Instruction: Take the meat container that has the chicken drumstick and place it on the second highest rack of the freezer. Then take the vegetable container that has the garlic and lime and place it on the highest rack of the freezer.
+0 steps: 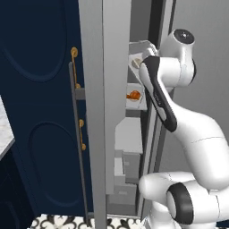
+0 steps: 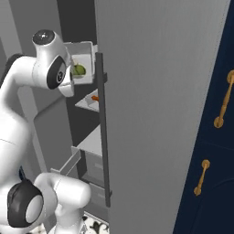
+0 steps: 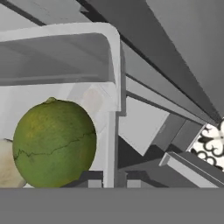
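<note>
The vegetable container (image 3: 65, 57) is a pale grey tray holding the green lime (image 3: 54, 143) and the pale garlic (image 3: 5, 164). My gripper (image 3: 113, 183) is shut on its side wall, one fingertip on each side. The vegetable container (image 1: 139, 50) is up at the top of the open freezer (image 1: 134, 134), and I cannot tell whether it rests on the highest rack. The lime (image 2: 79, 70) shows in the container (image 2: 84, 50) beside my wrist. One level lower, the meat container (image 1: 135, 102) with the chicken drumstick (image 1: 133, 95) lies flat on the second highest rack; the drumstick (image 2: 94, 97) is an orange spot.
The long grey freezer door (image 1: 96, 134) stands open at the left, with its dark handle bar (image 1: 78, 143). Grey drawers (image 1: 132, 163) fill the freezer's lower part. Dark navy cabinets (image 1: 40, 112) with gold handles stand beside the open door. My arm reaches into the upper part of the freezer opening.
</note>
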